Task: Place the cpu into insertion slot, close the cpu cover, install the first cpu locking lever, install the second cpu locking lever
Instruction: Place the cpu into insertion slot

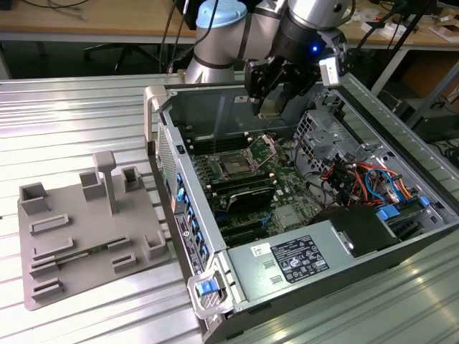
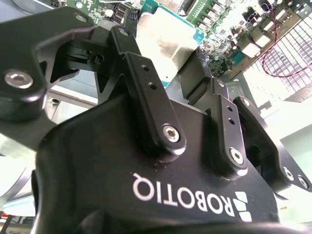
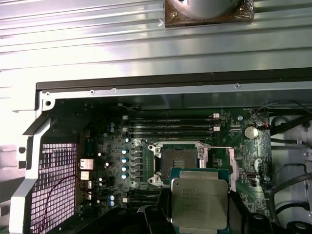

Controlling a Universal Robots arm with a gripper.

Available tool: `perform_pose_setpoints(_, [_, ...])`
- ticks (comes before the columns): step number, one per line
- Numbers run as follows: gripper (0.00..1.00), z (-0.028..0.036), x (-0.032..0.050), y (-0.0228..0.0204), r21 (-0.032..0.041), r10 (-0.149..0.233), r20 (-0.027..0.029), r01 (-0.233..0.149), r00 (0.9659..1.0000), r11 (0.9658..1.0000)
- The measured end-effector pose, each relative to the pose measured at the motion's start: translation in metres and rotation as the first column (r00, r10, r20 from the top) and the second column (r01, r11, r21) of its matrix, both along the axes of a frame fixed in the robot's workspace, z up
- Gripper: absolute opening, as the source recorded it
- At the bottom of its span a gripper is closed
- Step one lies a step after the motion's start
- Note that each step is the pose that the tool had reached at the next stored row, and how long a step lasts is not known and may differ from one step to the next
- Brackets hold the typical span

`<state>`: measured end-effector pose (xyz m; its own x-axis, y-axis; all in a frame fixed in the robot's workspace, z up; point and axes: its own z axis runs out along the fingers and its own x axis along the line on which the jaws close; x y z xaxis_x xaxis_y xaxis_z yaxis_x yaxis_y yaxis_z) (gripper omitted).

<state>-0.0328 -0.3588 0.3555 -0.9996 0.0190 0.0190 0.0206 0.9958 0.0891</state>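
Observation:
My gripper [image 1: 270, 106] hangs over the open computer case, shut on the cpu [image 1: 271, 109], a flat square chip with a silvery top. In the first wrist view the cpu [image 3: 199, 202] sits between the black fingers [image 3: 155, 217], just off the insertion slot [image 3: 179, 162], which lies open with a dark centre. In the second wrist view the cpu [image 2: 163, 41] shows beyond the fingers [image 2: 146, 83]. In the exterior view the insertion slot [image 1: 233, 167] is on the green motherboard below the gripper. The cpu cover [image 1: 262, 147] stands tilted up beside it.
A grey fixture plate [image 1: 79, 236] with upright posts lies on the ribbed metal table at the exterior view's left. Inside the case are black memory slots [image 1: 247, 188], a power supply [image 1: 301, 259] and a drive cage with coloured cables [image 1: 358, 175]. The case walls [image 1: 183, 197] surround the board.

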Motion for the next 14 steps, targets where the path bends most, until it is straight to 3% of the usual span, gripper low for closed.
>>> perform_pose_setpoints(14, [0.55, -0.0026, 0.0000, 0.0000, 0.0001, 0.000, 0.0000, 0.000, 1.0000, 1.0000])
